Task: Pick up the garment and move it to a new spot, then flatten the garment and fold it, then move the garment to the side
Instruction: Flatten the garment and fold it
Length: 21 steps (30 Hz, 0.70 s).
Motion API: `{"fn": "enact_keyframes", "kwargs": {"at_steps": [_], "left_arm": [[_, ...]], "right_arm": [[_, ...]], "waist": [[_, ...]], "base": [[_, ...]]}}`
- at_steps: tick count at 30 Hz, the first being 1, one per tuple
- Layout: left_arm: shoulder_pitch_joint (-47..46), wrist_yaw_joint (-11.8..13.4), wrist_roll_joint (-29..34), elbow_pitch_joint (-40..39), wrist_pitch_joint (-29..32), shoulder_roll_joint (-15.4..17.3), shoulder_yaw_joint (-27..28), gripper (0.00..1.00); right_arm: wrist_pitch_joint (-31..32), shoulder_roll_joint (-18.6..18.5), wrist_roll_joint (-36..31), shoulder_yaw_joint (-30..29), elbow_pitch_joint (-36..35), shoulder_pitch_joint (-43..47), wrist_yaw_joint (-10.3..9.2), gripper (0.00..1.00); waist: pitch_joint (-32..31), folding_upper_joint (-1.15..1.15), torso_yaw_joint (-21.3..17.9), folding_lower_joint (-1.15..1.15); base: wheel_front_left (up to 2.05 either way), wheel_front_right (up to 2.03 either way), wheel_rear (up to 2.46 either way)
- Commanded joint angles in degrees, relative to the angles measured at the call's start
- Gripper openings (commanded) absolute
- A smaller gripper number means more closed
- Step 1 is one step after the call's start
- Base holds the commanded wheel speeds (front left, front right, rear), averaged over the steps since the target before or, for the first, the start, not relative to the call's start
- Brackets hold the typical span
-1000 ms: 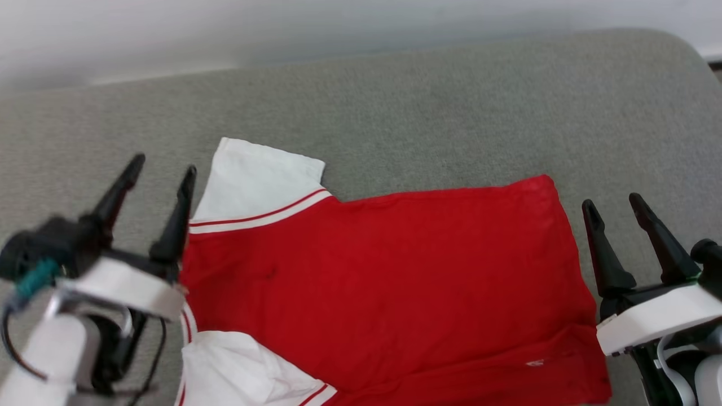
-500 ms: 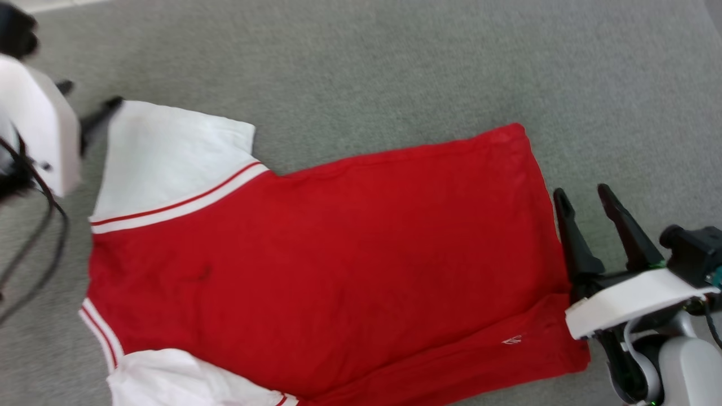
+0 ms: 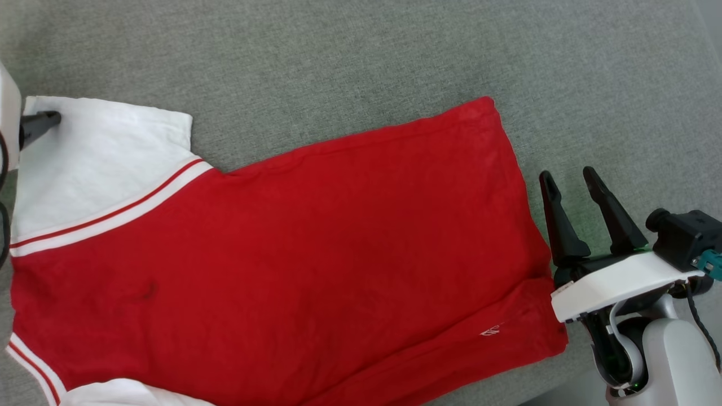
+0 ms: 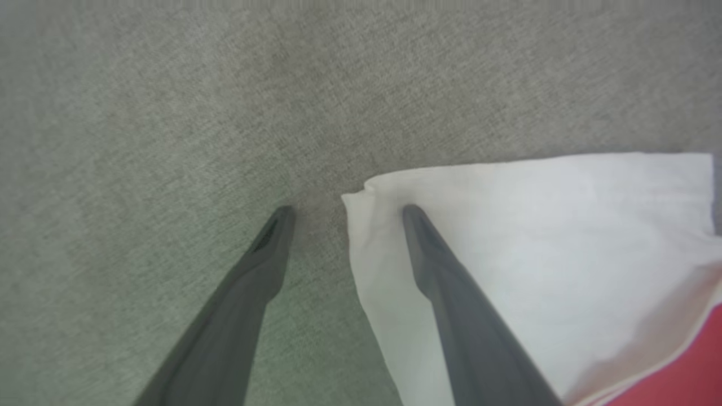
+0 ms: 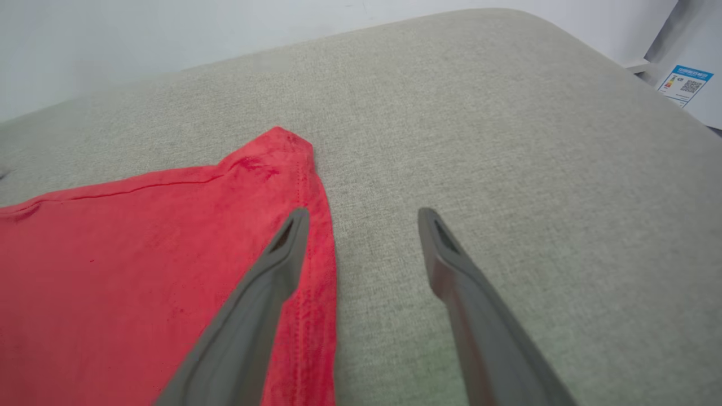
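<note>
Left gripper [image 4: 345,210] has reached the sleeve [image 3: 101,158] corner; with right gripper [image 3: 566,176] equally wide, straddle shirt [image 3: 293,254] edges before pinching.

Open cushion [image 3: 361,51] above, right of garment [image 3: 282,254]

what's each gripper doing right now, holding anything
Left gripper: open, holding nothing, straddling a corner of the white sleeve of the garment.
Right gripper: open, holding nothing, at the garment's red hem edge.
</note>
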Motion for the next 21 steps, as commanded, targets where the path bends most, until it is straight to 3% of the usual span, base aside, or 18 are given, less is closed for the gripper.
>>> {"fn": "enact_keyframes", "kwargs": {"at_steps": [1,4,5,6,7,14,21], "left_arm": [[0.1,-0.1,0.3,0.8,0.5,0.2,-0.9,1.00],[0.9,-0.5,0.5,1.2,1.3,-0.5,-2.3,1.00],[1.3,-0.4,0.2,1.3,1.8,-0.9,-2.8,0.91],[1.8,-0.2,-0.2,1.1,2.3,-1.3,-3.2,0.55],[2.3,-0.2,-0.5,1.1,2.7,-1.5,-3.4,0.00],[2.3,-0.5,0.0,0.9,-3.7,-2.9,-1.9,0.00],[2.7,-1.2,1.6,-0.6,-13.4,-5.4,-1.6,0.00]], "right_arm": [[-0.2,0.4,0.2,0.0,0.2,-0.7,-0.02,1.00],[0.0,0.5,-1.6,-1.2,0.9,-0.5,-0.02,1.00],[0.1,0.5,-1.8,-1.4,1.1,-0.6,-0.02,1.00],[0.1,0.6,-1.9,-1.6,1.2,-0.6,-0.02,1.00],[0.2,0.6,-2.1,-1.7,1.2,-0.7,-0.02,1.00],[1.9,0.2,-3.5,-2.1,0.1,-1.2,-0.02,1.00],[8.8,-5.6,-3.9,-1.0,-2.6,-1.0,-0.02,1.00]], "waist": [[0.5,0.00,-0.4,-0.01],[0.8,0.00,-0.3,-0.01],[0.9,0.00,-0.2,-0.01],[0.9,0.00,-0.1,-0.01],[0.9,0.00,0.1,-0.01],[-1.1,0.00,2.1,-0.01],[-5.9,0.00,6.1,-0.01]], "base": [[0.00,0.00,0.00],[0.00,0.00,0.00],[0.00,0.00,0.00],[0.00,0.00,0.00],[0.00,0.00,0.00],[0.00,0.00,0.00],[0.00,0.00,0.00]]}}
